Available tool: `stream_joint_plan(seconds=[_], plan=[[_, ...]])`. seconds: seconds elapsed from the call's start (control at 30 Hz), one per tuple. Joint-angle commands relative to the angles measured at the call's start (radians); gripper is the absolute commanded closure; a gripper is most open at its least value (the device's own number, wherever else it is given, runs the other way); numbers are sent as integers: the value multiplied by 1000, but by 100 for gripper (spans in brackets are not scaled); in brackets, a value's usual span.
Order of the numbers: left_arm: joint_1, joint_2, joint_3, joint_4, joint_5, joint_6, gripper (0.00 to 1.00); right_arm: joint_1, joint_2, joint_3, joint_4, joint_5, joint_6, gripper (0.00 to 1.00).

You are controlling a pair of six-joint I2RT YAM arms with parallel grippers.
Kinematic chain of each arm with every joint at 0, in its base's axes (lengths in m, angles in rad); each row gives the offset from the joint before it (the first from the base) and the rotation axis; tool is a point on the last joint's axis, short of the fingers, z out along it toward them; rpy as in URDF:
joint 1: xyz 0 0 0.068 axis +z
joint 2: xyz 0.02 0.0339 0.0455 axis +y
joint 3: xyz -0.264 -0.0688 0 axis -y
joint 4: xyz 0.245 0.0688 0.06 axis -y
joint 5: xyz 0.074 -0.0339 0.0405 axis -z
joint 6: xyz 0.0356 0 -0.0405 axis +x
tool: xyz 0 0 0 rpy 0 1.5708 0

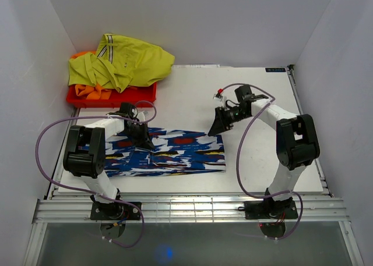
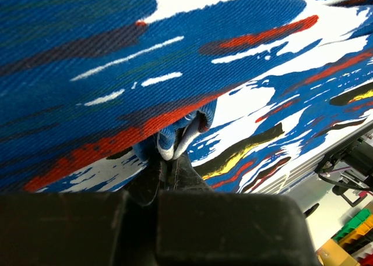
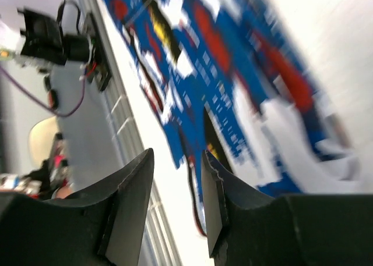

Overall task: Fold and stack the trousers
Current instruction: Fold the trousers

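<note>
The trousers [image 1: 175, 152] lie folded into a long flat band across the near middle of the table, royal blue with white, red, black and yellow blotches. My left gripper [image 1: 141, 139] is over the middle of the band, shut on a pinch of the trousers' fabric [image 2: 175, 137]. The cloth fills the left wrist view [image 2: 175, 56]. My right gripper [image 1: 220, 126] is open and empty, just above the trousers' far right corner. The right wrist view shows the trousers [image 3: 233, 85] blurred beyond the open fingers [image 3: 213, 202].
A red bin [image 1: 111, 96] at the back left holds an orange garment [image 1: 90, 91] under a yellow-green garment with dark stripes [image 1: 122, 62]. White walls close in on the table on three sides. A metal rail [image 1: 186, 210] runs along the near edge.
</note>
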Motion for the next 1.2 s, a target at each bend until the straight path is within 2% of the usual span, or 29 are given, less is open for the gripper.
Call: stream_joint_plan(seconds=[0.0,0.3,0.4,0.53,0.6,0.67,0.77,0.8,0.9,0.97,1.0,1.17], plan=[[-4,-8,-31,2,-50,23,100,-28,44,92,36,17,39,56],[-4,-7,-27,5,-56,26,100,-45,277,99,107,96,26,60],[-3,-5,-28,5,-59,26,100,-59,308,92,144,143,29,62],[-4,-15,-24,10,-59,33,99,-91,270,132,144,148,43,62],[-4,-25,-28,25,-39,36,96,-111,196,149,122,140,46,56],[-3,-41,-33,48,-9,39,85,-133,91,145,96,133,52,37],[-4,-71,-31,74,43,54,54,-168,-10,57,95,152,75,21],[-3,-85,-31,81,50,57,34,-173,-62,31,90,168,74,18],[-1,-172,-24,88,57,74,14,-199,-121,-78,84,198,57,16],[11,-223,-7,84,62,82,9,-206,-120,-139,73,208,27,18],[19,-272,1,79,66,85,3,-208,-106,-156,75,203,19,19],[132,-366,100,-23,97,126,2,-208,-6,-220,128,121,23,28]])
